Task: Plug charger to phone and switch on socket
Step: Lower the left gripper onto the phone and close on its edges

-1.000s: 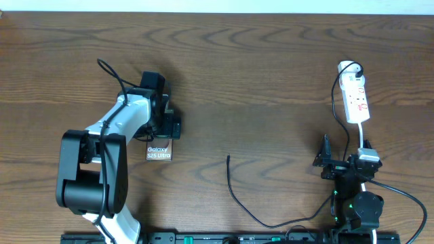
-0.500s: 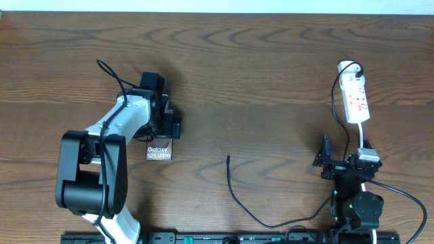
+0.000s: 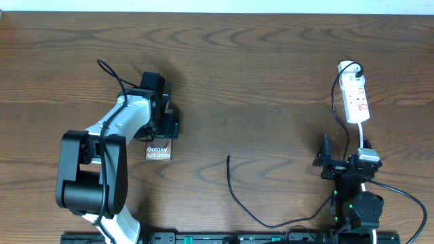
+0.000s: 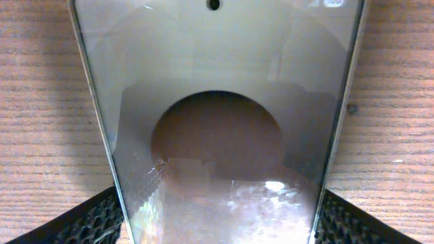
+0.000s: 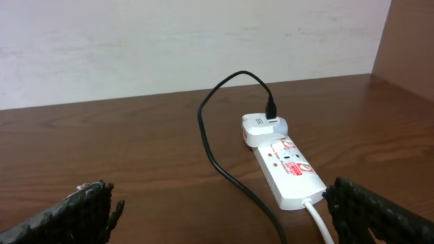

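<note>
Left gripper (image 3: 165,127) clasps the middle of the phone (image 3: 159,153), a finger (image 4: 95,218) against each long edge. The phone lies flat on the table (image 3: 258,68), left of centre. Right gripper (image 5: 218,198) gapes wide and empty near the front edge at right. Beyond it lies the socket (image 3: 357,100). The charger (image 3: 228,169) curls along the front, its tip between phone and right gripper, touching neither.
</note>
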